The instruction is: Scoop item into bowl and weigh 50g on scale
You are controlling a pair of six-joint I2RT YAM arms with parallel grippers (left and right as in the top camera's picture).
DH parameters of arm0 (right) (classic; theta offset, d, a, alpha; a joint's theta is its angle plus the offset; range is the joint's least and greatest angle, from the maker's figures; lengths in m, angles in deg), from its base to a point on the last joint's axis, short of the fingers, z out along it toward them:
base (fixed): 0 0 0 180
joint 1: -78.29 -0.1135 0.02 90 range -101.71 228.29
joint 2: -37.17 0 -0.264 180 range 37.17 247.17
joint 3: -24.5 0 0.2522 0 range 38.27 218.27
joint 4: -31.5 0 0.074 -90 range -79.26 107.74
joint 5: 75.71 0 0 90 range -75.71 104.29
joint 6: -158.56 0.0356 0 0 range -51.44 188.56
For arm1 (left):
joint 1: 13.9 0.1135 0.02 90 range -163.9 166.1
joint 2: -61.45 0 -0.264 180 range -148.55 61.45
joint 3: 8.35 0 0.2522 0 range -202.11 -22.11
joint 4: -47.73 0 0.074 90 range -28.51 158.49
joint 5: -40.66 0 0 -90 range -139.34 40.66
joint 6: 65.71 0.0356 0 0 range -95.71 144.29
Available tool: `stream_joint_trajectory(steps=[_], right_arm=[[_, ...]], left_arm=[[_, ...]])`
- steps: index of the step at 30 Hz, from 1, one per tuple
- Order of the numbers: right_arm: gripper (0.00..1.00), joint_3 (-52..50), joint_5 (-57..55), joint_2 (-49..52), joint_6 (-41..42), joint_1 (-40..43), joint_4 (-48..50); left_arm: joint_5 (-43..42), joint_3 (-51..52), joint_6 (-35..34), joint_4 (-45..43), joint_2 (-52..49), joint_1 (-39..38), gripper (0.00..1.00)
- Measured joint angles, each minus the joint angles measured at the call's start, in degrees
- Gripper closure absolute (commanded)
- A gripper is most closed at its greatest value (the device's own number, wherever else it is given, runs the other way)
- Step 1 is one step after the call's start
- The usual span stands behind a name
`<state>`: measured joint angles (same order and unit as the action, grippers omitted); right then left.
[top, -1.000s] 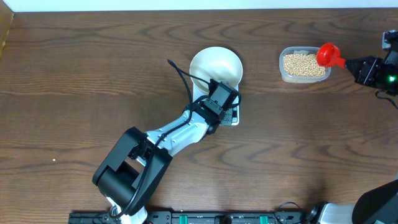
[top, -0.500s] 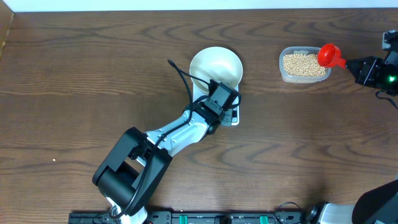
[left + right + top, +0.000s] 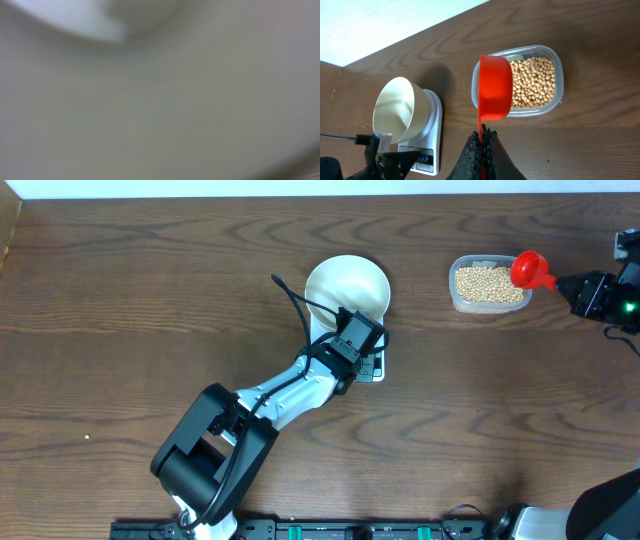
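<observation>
Beans (image 3: pixel 488 283) are what I have to weigh, and as far as I can see none have reached the bowl. Starting at the left of the table (image 3: pixel 120 300), my left arm (image 3: pixel 290 390) reaches diagonally up to the bowl (image 3: pixel 347 285), which sits on the scale (image 3: pixel 373 370). The left jaws are down at the scale's buttons in front of the bowl, over the scale's front edge, so the display is hidden from above. The left wrist camera shows only a pale blur, and I cannot tell whether those shut jaws are pressed on anything. Well to the right stands the clear tub (image 3: pixel 452 285), which holds all the beans. At its right edge hangs the red scoop (image 3: pixel 527 268), its handle pinched firmly in my right jaws at the table's far right. From the right wrist the scoop (image 3: pixel 495 87) overlaps the tub's rim beside the beans (image 3: pixel 535 82), and I cannot tell whether it carries any. I judge this to be the start of the scooping step. Next I need to dip and load the scoop, carry it level across to the bowl, and tip it gently. Near 50 g I will need small pours, with the display uncovered.
</observation>
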<state>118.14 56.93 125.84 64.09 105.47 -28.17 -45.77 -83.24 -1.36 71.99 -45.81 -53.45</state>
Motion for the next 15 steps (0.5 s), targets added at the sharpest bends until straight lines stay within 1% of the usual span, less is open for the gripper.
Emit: stream_joint_trajectory(steps=[15], right_arm=[[0.99,0.00,0.00,0.00,0.00,0.00,-0.20]], left_arm=[[0.02,-0.70,-0.22,1.79,-0.22,0.00,0.93]])
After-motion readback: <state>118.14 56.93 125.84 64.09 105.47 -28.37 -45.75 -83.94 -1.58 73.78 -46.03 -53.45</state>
